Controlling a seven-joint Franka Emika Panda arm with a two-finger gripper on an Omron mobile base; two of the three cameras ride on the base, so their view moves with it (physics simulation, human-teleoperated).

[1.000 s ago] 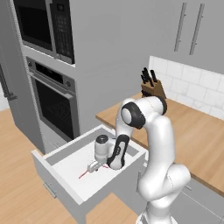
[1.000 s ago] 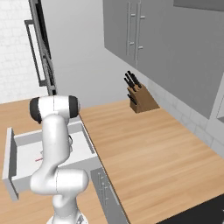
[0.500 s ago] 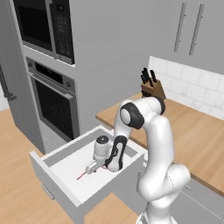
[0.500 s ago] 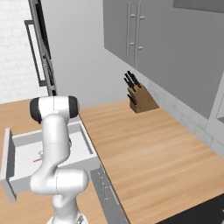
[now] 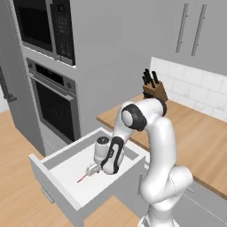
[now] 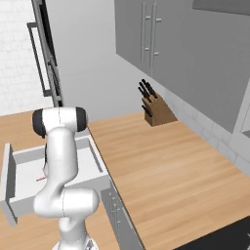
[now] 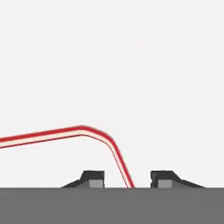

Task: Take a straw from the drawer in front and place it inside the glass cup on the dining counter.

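The drawer (image 5: 55,188) (image 6: 10,171) stands pulled out, white inside. On its floor lies the thin red straw (image 5: 83,178) (image 6: 41,178) (image 7: 65,132). My gripper (image 5: 92,170) (image 7: 127,178) reaches down into the drawer at the straw's bent end. In the hand view the short bent leg runs down between my two fingertips (image 7: 94,177), with a gap on each side, so the jaws stand open around it. The glass cup and the dining counter are out of view.
A wood counter (image 5: 199,137) (image 6: 161,161) with a knife block (image 5: 153,86) (image 6: 155,110) runs to the right of the drawer. A wall oven (image 5: 51,104) with a microwave above stands behind the drawer. Grey upper cabinets (image 6: 156,44) hang over the counter.
The fingers have drawn closer together around the straw's bent end. The arm stays low in the drawer and the straw lies where it was.
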